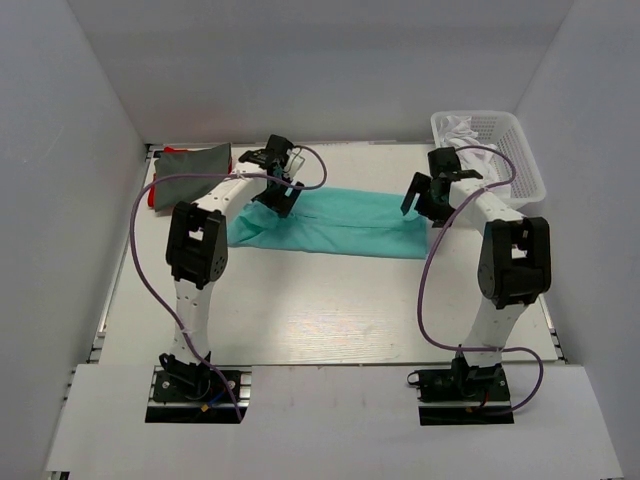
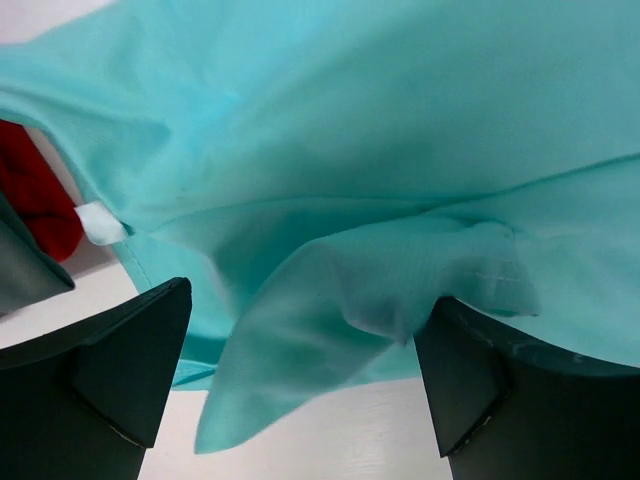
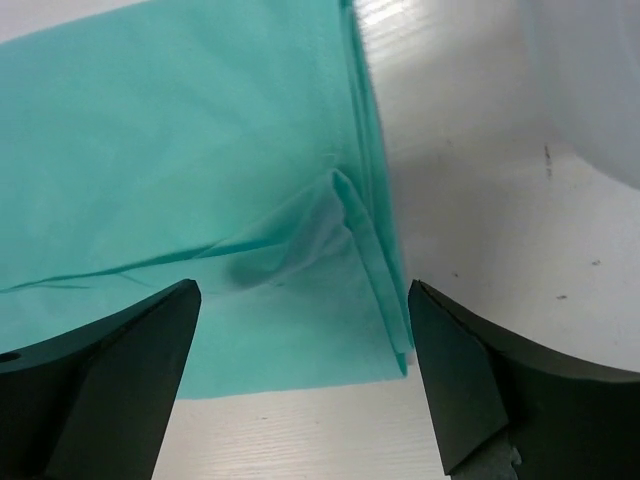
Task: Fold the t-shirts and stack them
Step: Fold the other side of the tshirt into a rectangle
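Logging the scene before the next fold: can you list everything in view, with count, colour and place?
mint-teal t-shirt: 1, teal, folded into a long strip across mid-table
dark grey t-shirt: 1, grey, folded, far-left corner
red t-shirt: 1, red, peeking out beside the grey one
basket: 1, white lattice, far-right corner
table: 1, white, under everything
cables: 2, purple, one looping along each arm
arms: 2, black and white, bolted at near edge
left hand: 1, black, open over the strip's left end
right hand: 1, black, open over its right end

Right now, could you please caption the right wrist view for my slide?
Open right claw poised over the folded corner of the teal shirt on the white table.
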Available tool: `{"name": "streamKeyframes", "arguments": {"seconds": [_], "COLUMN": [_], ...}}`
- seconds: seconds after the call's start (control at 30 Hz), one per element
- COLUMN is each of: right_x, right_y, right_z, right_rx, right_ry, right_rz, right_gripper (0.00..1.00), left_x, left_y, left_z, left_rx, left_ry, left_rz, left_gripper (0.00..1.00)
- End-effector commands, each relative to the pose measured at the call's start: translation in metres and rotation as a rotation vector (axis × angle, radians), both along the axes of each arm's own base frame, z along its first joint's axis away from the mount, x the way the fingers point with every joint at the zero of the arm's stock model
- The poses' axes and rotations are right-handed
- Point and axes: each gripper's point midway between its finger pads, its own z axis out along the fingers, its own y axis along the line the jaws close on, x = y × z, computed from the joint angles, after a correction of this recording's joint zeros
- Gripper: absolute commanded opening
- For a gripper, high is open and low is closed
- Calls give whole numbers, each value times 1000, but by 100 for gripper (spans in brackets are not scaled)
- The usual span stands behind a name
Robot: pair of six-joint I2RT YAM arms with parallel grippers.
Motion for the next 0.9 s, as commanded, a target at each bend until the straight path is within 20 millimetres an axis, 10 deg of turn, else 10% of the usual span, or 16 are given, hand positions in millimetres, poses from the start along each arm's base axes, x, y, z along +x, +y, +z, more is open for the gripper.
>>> {"name": "streamKeyframes", "arguments": {"seconds": [0.0,0.47,0.67,0.87], "right_x": [13,-40,-53,-49], "right_y": [20,86,107,109], "right_z": [53,85,44,27], "right_rx": [43,118,195,201], "right_ry": [-181,-382,-277,-235], "right_rz": [137,443,477,460], "right_gripper": [90,90,90,90], "left_x": [26,-59,-113,-117], "left_y": [0,-5,-13,-50], "left_z": [72,118,77,47], "left_rx": [-114,-406,-448,-644], "left_ry": [-179,-169,9,69], "left_rz": [61,261,263,205], "left_gripper": [100,100,100,100]}}
